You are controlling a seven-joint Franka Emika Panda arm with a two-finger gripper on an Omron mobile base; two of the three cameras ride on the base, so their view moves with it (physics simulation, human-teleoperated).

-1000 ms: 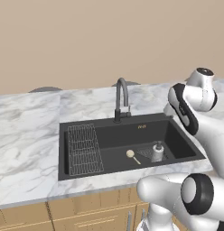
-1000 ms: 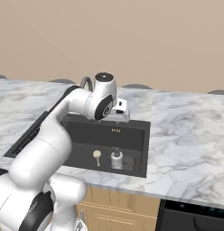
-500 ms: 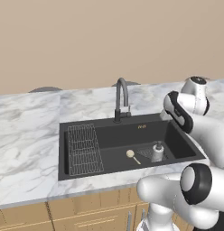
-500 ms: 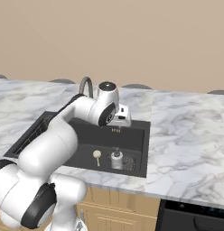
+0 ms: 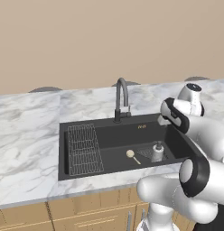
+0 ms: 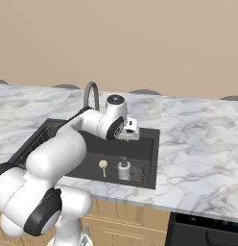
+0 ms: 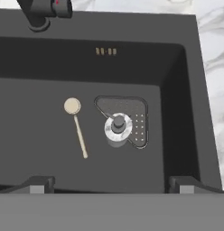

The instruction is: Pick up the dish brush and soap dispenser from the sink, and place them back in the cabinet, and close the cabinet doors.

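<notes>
Two items in sink [image 7: 186, 90]: soap dispenser [image 7: 117, 130] rigid, slick, take body; dish brush [image 7: 77, 124] light, pinch handle. End effector [image 7: 109, 182] wide, empty.

Dish brush [image 7: 76, 125] flat on sink [image 7: 186, 113] floor; marbled soap dispenser [image 7: 118, 129] upright beside it.

Arm [image 6: 99, 126] lower, nearer sink [image 6: 146, 168]

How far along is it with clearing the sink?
Nothing looks done yet: the dish brush lies on the floor of the sink and the soap dispenser stands beside it. The gripper hangs open above them, holding nothing. Both pickups, stowing them and closing the doors are left.
</notes>
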